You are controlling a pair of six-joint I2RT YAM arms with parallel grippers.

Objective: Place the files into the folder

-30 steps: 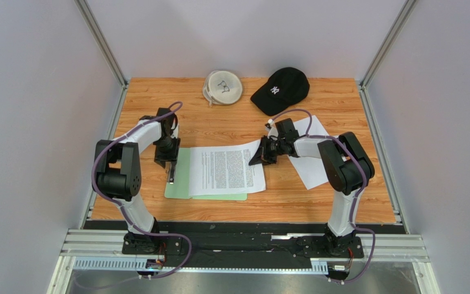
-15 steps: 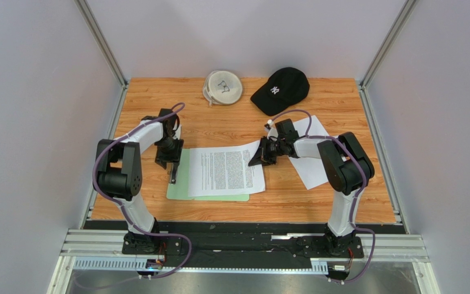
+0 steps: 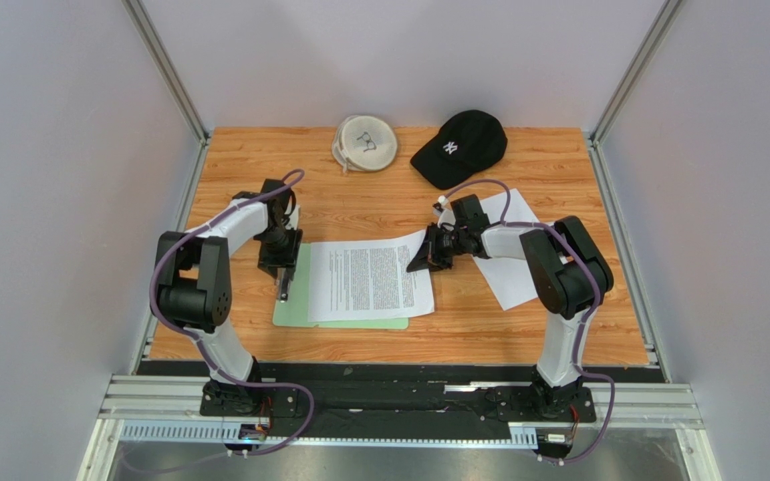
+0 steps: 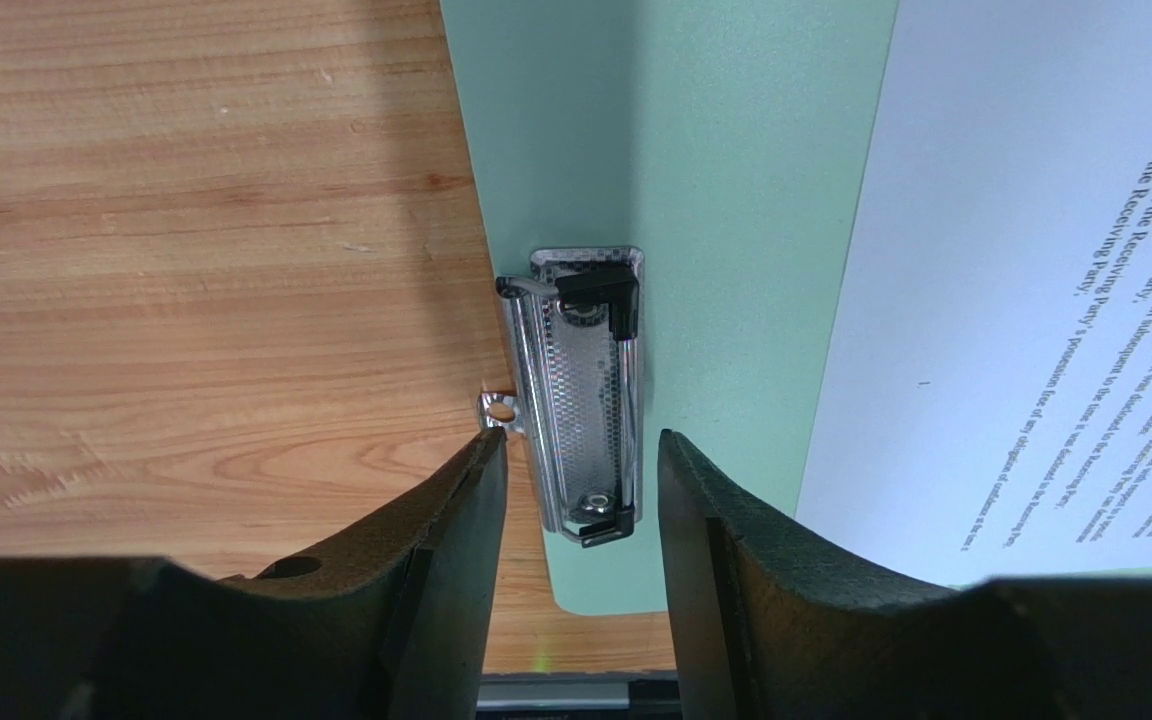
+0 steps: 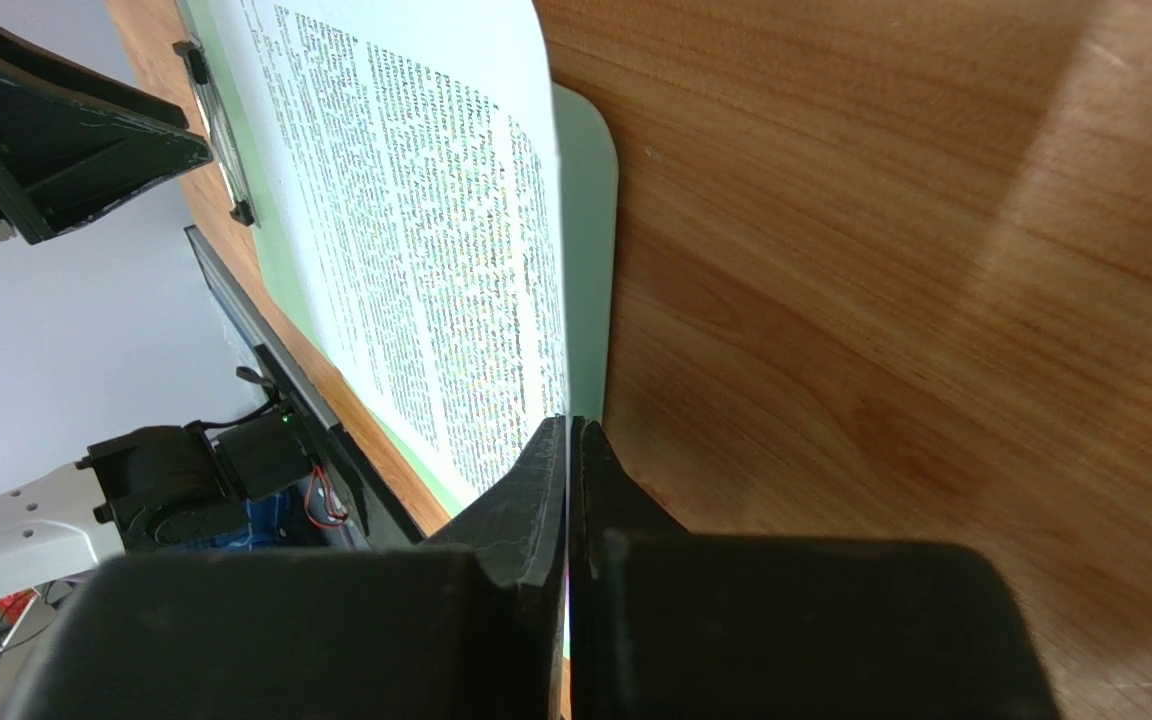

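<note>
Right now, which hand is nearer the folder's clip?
Left. The left hand is open with a finger either side of the clip; the right hand is at the folder's opposite end, shut on the printed sheet.

Gripper (image 5: 569, 431) tight on printed sheet (image 5: 417, 195)

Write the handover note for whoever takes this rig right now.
Left gripper: open, fingers either side of the clip of the folder.
Right gripper: shut on the printed sheet, at its edge.
That sheet lies across the folder, not under the clip.
A second sheet lies on the table, partly under the right arm.
Nothing clipped yet.
To do: open the clip, slide in both sheets.
</note>
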